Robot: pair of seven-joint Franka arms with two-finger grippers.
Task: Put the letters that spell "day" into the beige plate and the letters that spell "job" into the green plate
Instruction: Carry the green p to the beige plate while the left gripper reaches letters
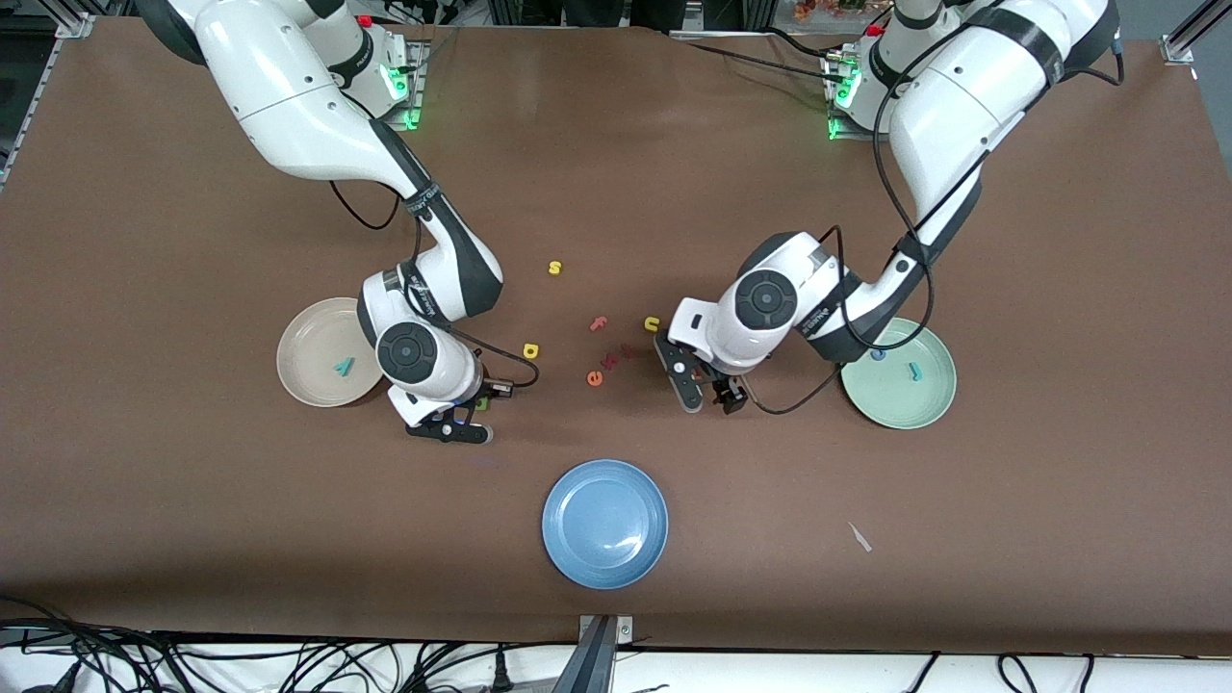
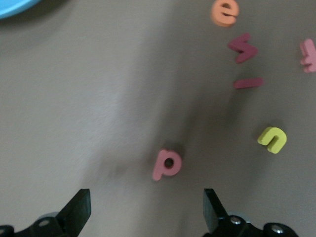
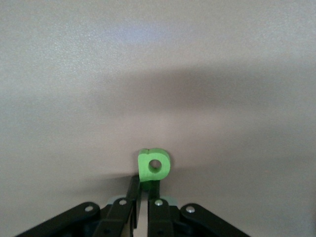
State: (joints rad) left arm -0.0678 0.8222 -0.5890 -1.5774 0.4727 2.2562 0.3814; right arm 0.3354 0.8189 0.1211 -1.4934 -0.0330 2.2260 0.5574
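Note:
My right gripper [image 3: 143,183] is shut on the green d [image 3: 153,165], low over the table between the beige plate [image 1: 308,337] and the blue plate; the letter also shows at my right gripper [image 1: 470,418] in the front view. The teal y [image 1: 344,366] lies in the beige plate. The yellow a [image 1: 530,351] lies on the table beside the right arm's hand. My left gripper [image 2: 145,208] stands open over the pinkish-red b [image 2: 167,164], which lies just ahead of its fingertips. The green plate [image 1: 924,409] holds the blue o [image 1: 878,354] and the teal j [image 1: 914,371].
Between the two grippers lie an orange e [image 1: 595,378], two dark red letters [image 1: 616,356], a pink f [image 1: 599,323] and a yellow u [image 1: 652,324]. A yellow s [image 1: 554,268] lies farther from the camera. The blue plate [image 1: 605,522] sits nearest the camera.

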